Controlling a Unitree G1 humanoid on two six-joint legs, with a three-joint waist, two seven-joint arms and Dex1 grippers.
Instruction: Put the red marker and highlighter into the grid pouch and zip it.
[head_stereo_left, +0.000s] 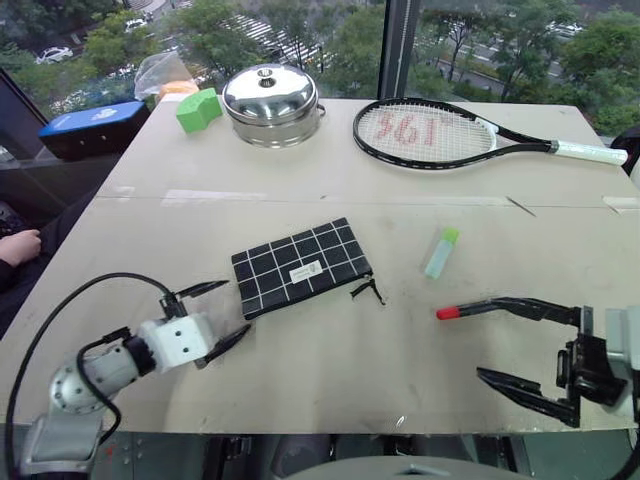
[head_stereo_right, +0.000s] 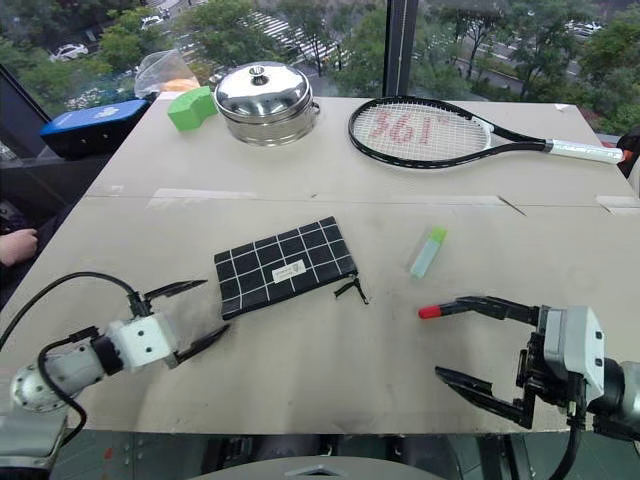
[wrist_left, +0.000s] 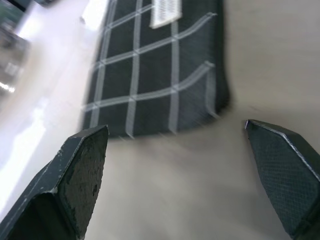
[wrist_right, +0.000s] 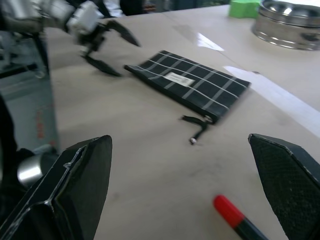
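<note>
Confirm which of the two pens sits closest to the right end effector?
The red marker: its red cap pokes out right beside the right end effector's upper finger. The highlighter, stubby and pale green, lies farther up the table, clear of both fingers.

**Materials and finishes on the table**

The table (head_stereo_left: 330, 360) has a matt, pale beige top, smooth but scuffed, with faint streaks and a seam. The grid pouch (head_stereo_left: 300, 266) is matt black woven cloth with thin white lines, a small white label and a dull black zipper pull. The highlighter (head_stereo_left: 441, 252) looks like translucent pale plastic with an opaque lime cap. The red marker (head_stereo_left: 449, 312) shows a glossy red plastic cap. The lidded pot (head_stereo_left: 271, 105) at the far side is polished, mirror-bright metal. The racket (head_stereo_left: 440, 134) has a glossy black frame. Both pincers' fingers (wrist_left: 80, 185) are matt black with finely textured pads.
</note>
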